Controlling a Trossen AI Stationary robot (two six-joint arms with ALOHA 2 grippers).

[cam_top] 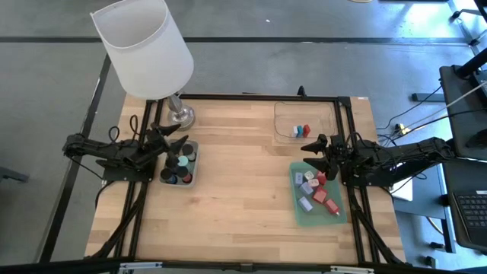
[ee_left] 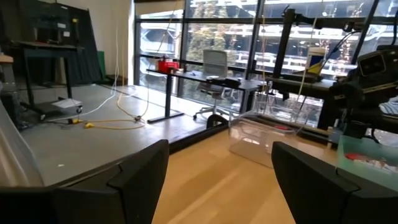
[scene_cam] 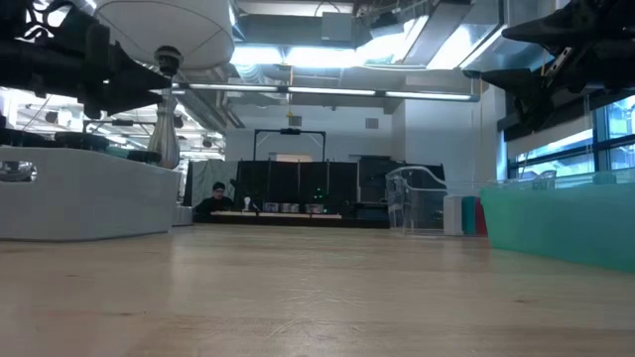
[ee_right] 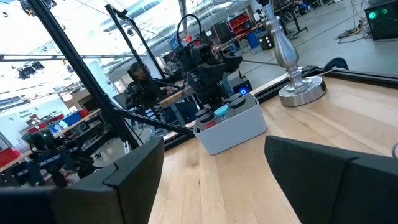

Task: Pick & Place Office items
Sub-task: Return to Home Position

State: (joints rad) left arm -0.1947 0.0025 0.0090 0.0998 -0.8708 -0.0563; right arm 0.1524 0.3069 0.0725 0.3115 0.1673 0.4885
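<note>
Spotting left gripper (cam_top: 178,144) hovering over gray bin (cam_top: 195,172), just beside lamp (cam_top: 144,46) base, fingers spread wide w/ nothing btwn them. Spotting right gripper (cam_top: 310,146) well apart from lamp, across surface (cam_top: 228,198), btwn clear tray (cam_top: 289,118) & green tray (cam_top: 323,217); likewise spread & empty.

Finding office items (cam_top: 318,190) all binned:
- small bottles w/ black & teal caps in gray bin near lamp
- red + lilac blocks in green tray, far from lamp
- one red, one blue & one white piece in clear tray, also on side away from lamp

Seeing no loose pieces on bare wood. Judging sorting prob. done, w/ only the retreat to home remaining.

Doing it well:
- raising each arm straight up first, clearing bin & tray walls before pulling back
- on lamp side, minding stem & shade while withdrawing left arm
- going slow past clear tray, prob. light & easy to shove
- leaving fingers apart, avoiding snagging or dragging anything out
</note>
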